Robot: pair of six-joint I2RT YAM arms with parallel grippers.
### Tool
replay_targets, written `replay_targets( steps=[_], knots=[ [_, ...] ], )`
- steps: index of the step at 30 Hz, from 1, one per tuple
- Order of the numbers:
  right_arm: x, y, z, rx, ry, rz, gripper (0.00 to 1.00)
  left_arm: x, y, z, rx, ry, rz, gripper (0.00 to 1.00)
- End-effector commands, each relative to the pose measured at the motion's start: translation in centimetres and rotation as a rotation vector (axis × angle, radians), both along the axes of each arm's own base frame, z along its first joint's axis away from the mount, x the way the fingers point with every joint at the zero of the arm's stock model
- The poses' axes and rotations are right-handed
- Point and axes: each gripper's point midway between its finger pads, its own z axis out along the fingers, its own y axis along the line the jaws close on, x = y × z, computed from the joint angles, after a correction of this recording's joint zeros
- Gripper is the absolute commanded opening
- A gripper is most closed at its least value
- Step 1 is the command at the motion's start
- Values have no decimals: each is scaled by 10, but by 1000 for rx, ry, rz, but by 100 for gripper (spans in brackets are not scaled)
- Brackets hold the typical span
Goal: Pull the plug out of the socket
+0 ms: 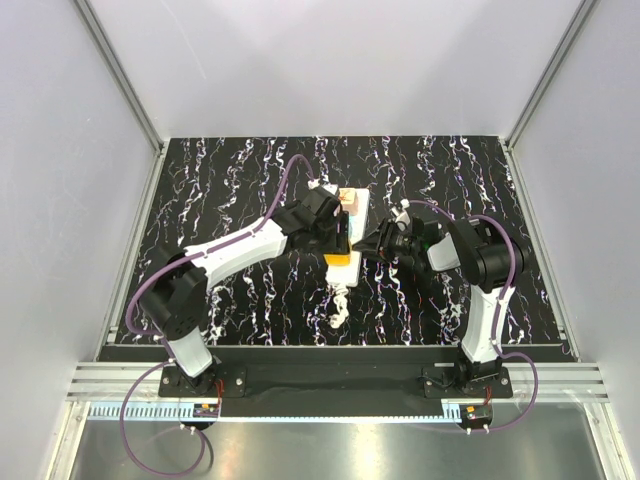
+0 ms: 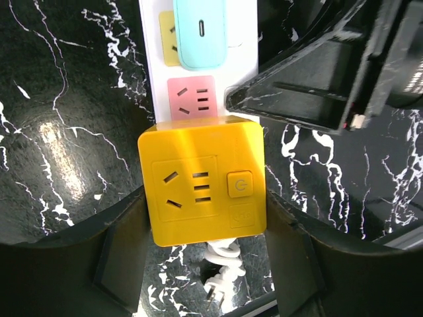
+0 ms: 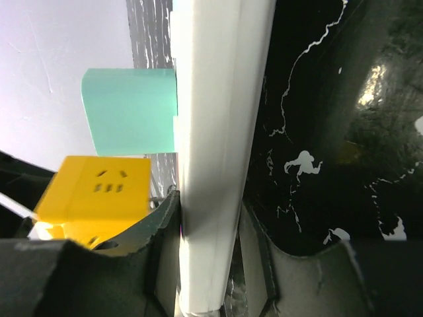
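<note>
- Now pinching yellow cube plug with left pincer, clamping power strip in right pincer.
- Next, probably: set the freed cube down, strip held steady.

White socket runs 12 to 6 o'clock, right gripper pinching it at 6; teal block at 10, yellow cube at 8.

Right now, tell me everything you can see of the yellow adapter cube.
The yellow adapter cube looks like glossy plastic with rounded corners. Its top face carries one outlet and a power button. It is unplugged and held above the white power strip, between a pink outlet and the knotted cord. The left gripper presses on two opposite sides of it.
</note>
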Motion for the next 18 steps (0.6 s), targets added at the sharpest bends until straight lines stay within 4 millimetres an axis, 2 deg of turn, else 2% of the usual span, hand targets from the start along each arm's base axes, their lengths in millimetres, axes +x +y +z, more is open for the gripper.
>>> replay_targets(
  steps=[1, 6, 11, 15, 17, 18],
  knots=[
    [7, -5, -16, -94, -4, -39, 0, 17, -37, 84, -236, -157, -32, 0],
    [6, -8, -19, -115, -5, -52, 0, 17, -38, 87, -248, -153, -23, 0],
    [5, -10, -23, -133, 2, -54, 0, 15, -31, 100, -253, -186, -15, 0],
    [5, -11, -24, -147, -8, -51, 0, 10, -14, 105, -232, -198, -4, 0],
    [4, -11, -26, -151, -6, -48, 0, 10, 0, 102, -218, -193, 14, 0],
    [4, -11, -27, -154, -7, -46, 0, 9, 12, 98, -197, -200, 43, 0]
  ],
)
